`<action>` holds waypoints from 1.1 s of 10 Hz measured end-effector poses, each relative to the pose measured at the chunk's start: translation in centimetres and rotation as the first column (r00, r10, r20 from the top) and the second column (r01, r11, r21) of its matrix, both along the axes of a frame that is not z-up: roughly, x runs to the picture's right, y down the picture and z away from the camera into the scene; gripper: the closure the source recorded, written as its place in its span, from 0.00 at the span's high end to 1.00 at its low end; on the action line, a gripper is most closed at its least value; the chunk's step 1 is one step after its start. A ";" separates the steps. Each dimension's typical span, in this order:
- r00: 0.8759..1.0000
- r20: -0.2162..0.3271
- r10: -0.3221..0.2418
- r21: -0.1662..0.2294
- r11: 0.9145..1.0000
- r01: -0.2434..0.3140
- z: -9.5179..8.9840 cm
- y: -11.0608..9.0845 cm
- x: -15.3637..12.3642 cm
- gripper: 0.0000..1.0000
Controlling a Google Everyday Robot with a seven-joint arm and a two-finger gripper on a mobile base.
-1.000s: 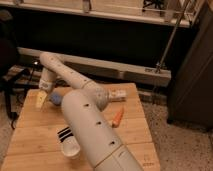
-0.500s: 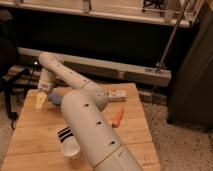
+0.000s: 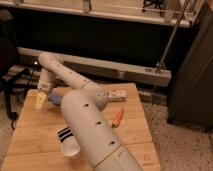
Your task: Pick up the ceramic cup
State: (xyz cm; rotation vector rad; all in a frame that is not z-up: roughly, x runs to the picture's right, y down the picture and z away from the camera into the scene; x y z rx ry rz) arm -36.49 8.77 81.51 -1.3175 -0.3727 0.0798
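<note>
One white robot arm (image 3: 85, 120) sweeps across the middle of a wooden table (image 3: 30, 135). Its gripper (image 3: 40, 102) hangs low over the table's far left part, just beside a blue object (image 3: 55, 98). The gripper is wide open, but whether it has hold of anything cannot be told.

No writing can be read. A small mark (image 3: 145, 162) near the table's front right corner and the print on a white packet (image 3: 116, 95) by the far edge are too faint to make out.

The ceramic cup (image 3: 70, 149) sits near the front edge, well apart from the gripper. Bare wood lies open to its left and between it and the gripper. Its right side is hidden behind the arm, and a black-and-white striped item (image 3: 64, 134) lies just behind it, half covered as well.

An orange object (image 3: 117, 116) lies right of the arm, with clear board beyond it to the right edge. The arm's base is cut off at the bottom of the view.
</note>
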 end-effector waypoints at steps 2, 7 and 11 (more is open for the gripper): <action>1.000 -0.001 0.002 0.000 1.000 -0.002 0.0 0.0 0.0 0.80; 1.000 -0.020 0.014 0.005 1.000 -0.014 0.7 -0.3 0.1 0.80; 1.000 -0.020 0.013 0.006 1.000 -0.013 0.7 -0.3 0.1 0.80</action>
